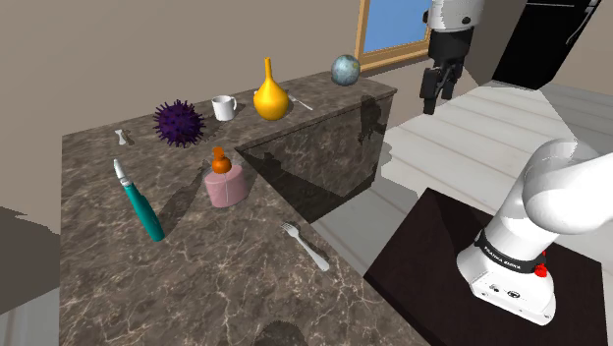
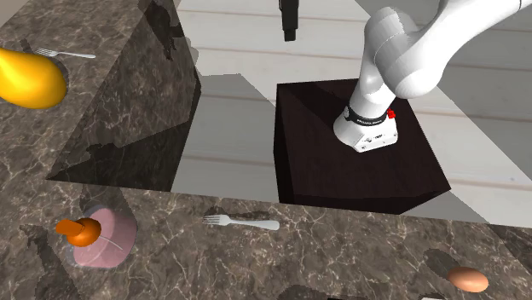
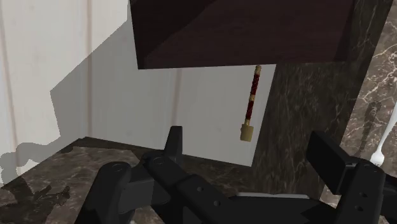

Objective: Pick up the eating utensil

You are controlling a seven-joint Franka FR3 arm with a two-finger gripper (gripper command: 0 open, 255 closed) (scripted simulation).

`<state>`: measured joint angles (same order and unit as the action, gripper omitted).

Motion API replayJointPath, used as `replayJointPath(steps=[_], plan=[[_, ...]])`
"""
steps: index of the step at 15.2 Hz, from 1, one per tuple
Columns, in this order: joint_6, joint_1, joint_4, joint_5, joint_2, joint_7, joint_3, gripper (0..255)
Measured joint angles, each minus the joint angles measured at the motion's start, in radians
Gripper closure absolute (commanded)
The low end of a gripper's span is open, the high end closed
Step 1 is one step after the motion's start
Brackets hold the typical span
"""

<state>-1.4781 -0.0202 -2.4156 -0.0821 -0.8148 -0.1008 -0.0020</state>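
- The gripper [image 1: 430, 103] is hovering over the floor, well apart from the marble counter [image 1: 226, 285], its jaws released and grasping nothing.
- The white fork [image 1: 306, 247] is lying flat near the counter's stand-side edge, likely suiting a top-down grasp.

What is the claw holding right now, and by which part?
Nothing is held. The claw is open, nothing between its fingers; the fork lies on the counter, apart from it.

Home kitchen: stone counter [image 1: 236, 290], mug [image 1: 224, 107], fork [image 1: 306, 247]
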Motion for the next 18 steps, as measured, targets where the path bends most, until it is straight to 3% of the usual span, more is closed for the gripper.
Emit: replayJointPath(steps=[9, 18], plan=[[-0.174, -0.046, -0.094, 0.101, 0.089, -0.123, 0.096, 0], [-0.427, -0.102, -0.117, 0.206, 0.315, -0.271, 0.225, 0]])
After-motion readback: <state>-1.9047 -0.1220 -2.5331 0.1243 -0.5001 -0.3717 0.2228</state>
